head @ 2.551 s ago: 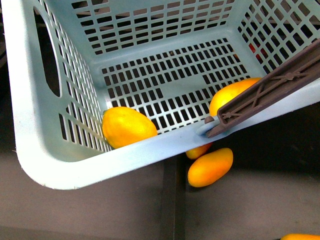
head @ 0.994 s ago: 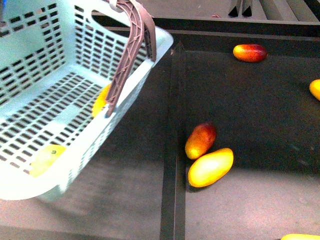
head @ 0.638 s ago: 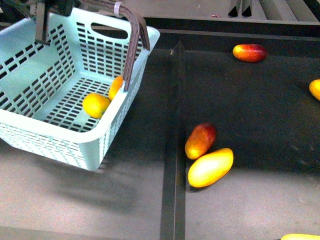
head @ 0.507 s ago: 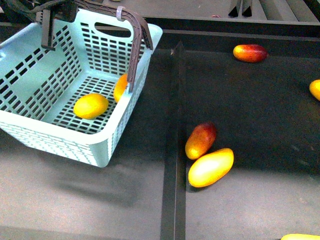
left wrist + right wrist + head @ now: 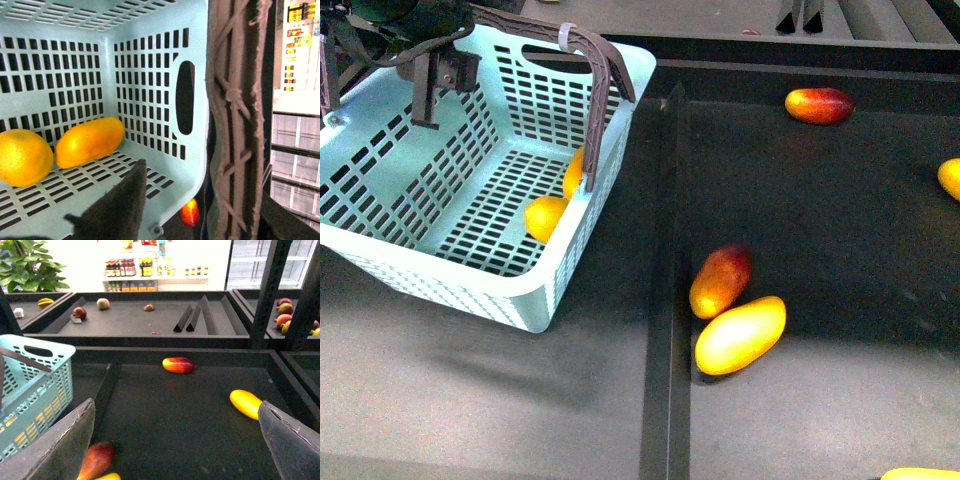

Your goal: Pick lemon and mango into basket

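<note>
— Basket (image 5: 535, 318): pale aqua plastic, rectangular, slotted lattice on walls and floor, oval grip hole in the end wall. Brown ribbed handle (image 5: 608, 75) arched over it, white tie (image 5: 567, 36) knotted at the top.

— Inside?

— Lemon (image 5: 545, 217) on the basket floor, plump, smooth, bright yellow. Longer yellow-orange mango (image 5: 575, 172) just beside it, against the side wall under the handle foot. Glossy skins on both from the left wrist view, almost touching.

— Left pincer (image 5: 375, 112)?

— Above the basket's far corner, dark flat fingers (image 5: 117, 207) spread, handle running between them; contact not clear.

— Right pincer (image 5: 175, 450)?

— Spread wide, grey blunt pads (image 5: 62, 450), nothing between them.

— Outside the basket?

— Matte dark bench (image 5: 840, 220) with a raised divider strip (image 5: 665, 330) beside the basket. Past the strip, a red-blushed mango (image 5: 721, 280) touching a smooth yellow mango (image 5: 741, 334).
</note>
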### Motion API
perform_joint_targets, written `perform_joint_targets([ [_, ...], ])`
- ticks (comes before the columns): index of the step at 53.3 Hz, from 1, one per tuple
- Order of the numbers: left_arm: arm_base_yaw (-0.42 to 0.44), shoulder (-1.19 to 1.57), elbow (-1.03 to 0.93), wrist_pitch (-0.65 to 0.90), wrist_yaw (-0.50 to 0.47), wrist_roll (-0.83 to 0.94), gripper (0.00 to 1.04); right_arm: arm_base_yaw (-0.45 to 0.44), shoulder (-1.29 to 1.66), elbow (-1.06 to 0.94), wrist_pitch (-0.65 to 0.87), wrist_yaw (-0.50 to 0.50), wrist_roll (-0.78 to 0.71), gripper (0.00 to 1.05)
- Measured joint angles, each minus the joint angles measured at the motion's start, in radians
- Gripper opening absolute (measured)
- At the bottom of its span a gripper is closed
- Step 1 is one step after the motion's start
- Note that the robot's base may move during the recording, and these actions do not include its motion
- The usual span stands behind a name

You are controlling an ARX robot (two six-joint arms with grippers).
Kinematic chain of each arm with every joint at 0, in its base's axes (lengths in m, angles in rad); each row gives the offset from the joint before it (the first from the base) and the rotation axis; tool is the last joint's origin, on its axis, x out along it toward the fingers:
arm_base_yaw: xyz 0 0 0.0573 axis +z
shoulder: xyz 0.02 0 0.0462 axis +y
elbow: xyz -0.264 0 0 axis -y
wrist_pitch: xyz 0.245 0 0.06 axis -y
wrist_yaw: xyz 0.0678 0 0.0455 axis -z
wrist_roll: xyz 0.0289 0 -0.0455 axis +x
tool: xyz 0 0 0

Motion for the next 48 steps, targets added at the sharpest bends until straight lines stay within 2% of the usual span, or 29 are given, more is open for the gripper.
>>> perform_joint_targets([
  [5,0.0,-0.066,-0.059,-0.019,-0.047,-0.005,0.62,0.0,0.0,0.0,0.0,0.0,0.0,0.96],
  [14,0.005,-0.304,-0.233,-0.154,-0.174,-0.032,0.98,0.0,0.0,0.0,0.0,0.0,0.0,0.96],
  [18,-0.008,-0.393,-0.291,-0.217,-0.218,-0.048,0.97,0.0,0.0,0.0,0.0,0.0,0.0,0.96],
  [22,-0.064,-0.487,-0.307,-0.276,-0.265,-0.078,0.98,0.0,0.0,0.0,0.0,0.0,0.0,0.96],
  [23,-0.077,-0.502,-0.316,-0.244,-0.251,-0.033,0.96,0.0,0.0,0.0,0.0,0.0,0.0,0.96],
  [25,-0.079,-0.537,-0.423,0.071,-0.133,0.181,0.86,0.0,0.0,0.0,0.0,0.0,0.0,0.96],
  [27,-0.074,-0.551,-0.488,0.223,-0.094,0.331,0.81,0.0,0.0,0.0,0.0,0.0,0.0,0.96],
  [30,-0.053,-0.582,-0.613,0.462,-0.053,0.644,0.7,0.0,0.0,0.0,0.0,0.001,0.0,0.96],
  [33,-0.015,-0.64,-0.732,0.643,-0.03,1.03,0.56,0.0,0.0,0.0,0.0,0.0,0.0,0.96],
  [34,-0.001,-0.666,-0.764,0.671,-0.023,1.136,0.51,0.0,0.0,0.0,0.0,0.0,0.0,0.96],
  [38,0.031,-0.734,-0.835,0.694,0.001,1.318,0.37,0.0,0.0,0.0,0.0,-0.001,0.0,0.96],
  [43,0.057,-0.79,-0.907,0.694,0.03,1.406,0.21,0.0,0.0,0.0,0.0,0.0,0.0,0.96],
  [47,0.08,-0.853,-0.97,0.693,0.06,1.45,0.04,0.0,0.0,0.0,0.0,0.0,0.0,0.96],
  [48,0.085,-0.866,-0.981,0.692,0.064,1.452,0.03,0.0,0.0,0.0,0.0,0.0,0.0,0.96],
])
